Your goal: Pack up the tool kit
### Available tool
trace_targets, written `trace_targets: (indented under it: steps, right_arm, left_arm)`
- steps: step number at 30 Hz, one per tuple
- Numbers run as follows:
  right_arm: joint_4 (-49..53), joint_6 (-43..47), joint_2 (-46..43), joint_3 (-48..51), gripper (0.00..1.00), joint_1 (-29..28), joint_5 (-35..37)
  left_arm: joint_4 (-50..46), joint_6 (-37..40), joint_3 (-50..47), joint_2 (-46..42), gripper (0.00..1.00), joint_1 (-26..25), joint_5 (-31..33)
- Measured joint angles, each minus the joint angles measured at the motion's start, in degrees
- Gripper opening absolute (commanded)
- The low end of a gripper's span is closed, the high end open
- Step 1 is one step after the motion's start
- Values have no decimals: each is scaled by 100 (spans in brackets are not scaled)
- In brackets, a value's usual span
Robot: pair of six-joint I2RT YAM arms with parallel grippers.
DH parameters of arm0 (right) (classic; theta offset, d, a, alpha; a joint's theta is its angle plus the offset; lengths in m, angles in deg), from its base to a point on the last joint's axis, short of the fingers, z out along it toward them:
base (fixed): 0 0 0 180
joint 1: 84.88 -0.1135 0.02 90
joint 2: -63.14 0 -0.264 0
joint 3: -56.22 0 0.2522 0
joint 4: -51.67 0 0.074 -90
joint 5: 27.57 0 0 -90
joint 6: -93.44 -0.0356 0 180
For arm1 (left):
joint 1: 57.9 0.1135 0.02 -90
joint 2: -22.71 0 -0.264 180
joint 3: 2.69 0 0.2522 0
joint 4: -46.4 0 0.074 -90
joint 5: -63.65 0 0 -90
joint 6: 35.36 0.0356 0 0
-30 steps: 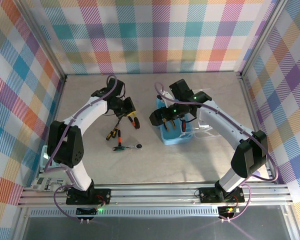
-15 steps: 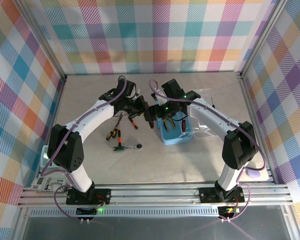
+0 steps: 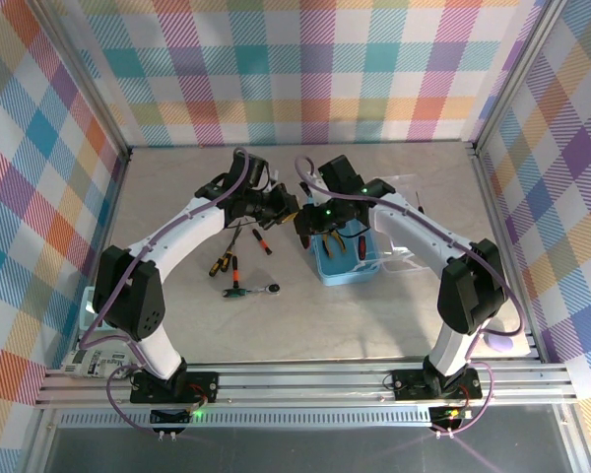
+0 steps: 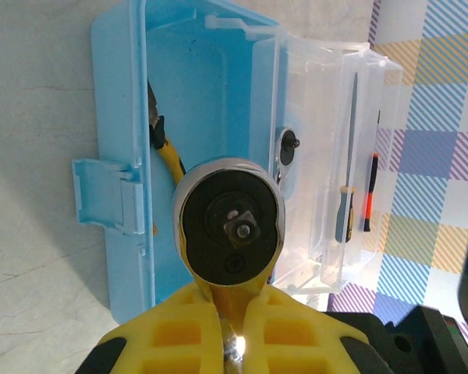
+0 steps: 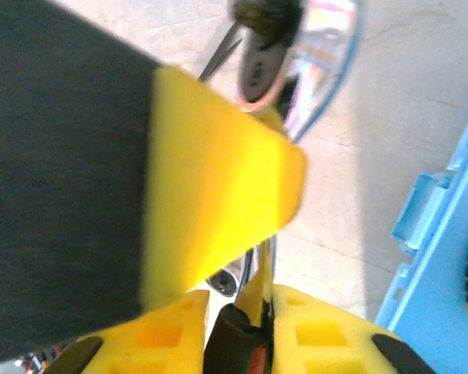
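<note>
Both arms have swung inward over the last second. The left gripper point(image 3: 280, 209) has carried its tool away from the loose pile toward 3 o'clock. The right gripper point(image 3: 298, 220) has come off the box toward 9 o'clock, and its jaws have narrowed from wide. The two now meet tip to tip.

Nearest the arm bases, a spare ratchet point(image 3: 267, 288) lies flat on the table point(image 3: 167, 212), with screwdrivers point(image 3: 218, 264) just beyond it at about 10 o'clock. Level with these, on the right arm's side, sits the open blue box point(image 3: 341, 275), its clear lid point(image 3: 406, 258) folded out toward 3 o'clock. Yellow-handled pliers point(image 4: 168, 160) already lie inside, along the box's length.

Farther back, above the table, is the handover. The left fingers point(image 4: 179, 331) are pressed together on the chrome neck of the ratchet wrench point(image 4: 230, 226), whose round head stands at 12 o'clock from them. In the right wrist view, the right pads point(image 5: 327, 331) sit tight on either side of a dark, red-marked grip at the tool's other end. That end looks clamped too. From there the shaft runs away to 12 o'clock, with the head farthest from the pads.

Overhead, the box lies just beside the joined grippers at about 5 o'clock, nearer the right arm. I judge that the left must let go first. The right then has to turn the wrench in line with the box's long side.
</note>
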Motion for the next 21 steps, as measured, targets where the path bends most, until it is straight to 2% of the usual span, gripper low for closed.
trace_targets:
  steps: [2, 3, 4, 8, 10, 12, 15, 21]
  right_arm:
    - [-13, -17, -13, 0, 1, 26, 59]
    - [-11, -44, -37, 0, 0, 28, 96]
    - [0, -24, -68, 2, 0, 26, 129]
    - [9, 0, -229, 57, 0, 37, 186]
    - [52, 26, -426, 192, 0, 114, 205]
    - [157, 39, -688, 372, 0, 243, 249]
    - [374, 90, -1126, 640, 0, 654, 503]
    - [839, 160, -1480, 981, 0, 1158, 1453]
  left_arm:
    - [33, -15, 0, -13, 0, 9, 4]
    - [44, -15, 0, -13, 0, 11, -2]
    - [63, -13, 0, -15, 5, 11, -17]
    - [-39, 184, 79, -79, 48, 13, 31]
    - [-302, 389, 229, -116, 64, 70, 232]
    - [-605, 649, 341, -201, 75, 133, 476]
    - [-1086, 1005, 387, -450, 83, 417, 916]
    - [-1709, 1434, 251, -949, 87, 1104, 1639]
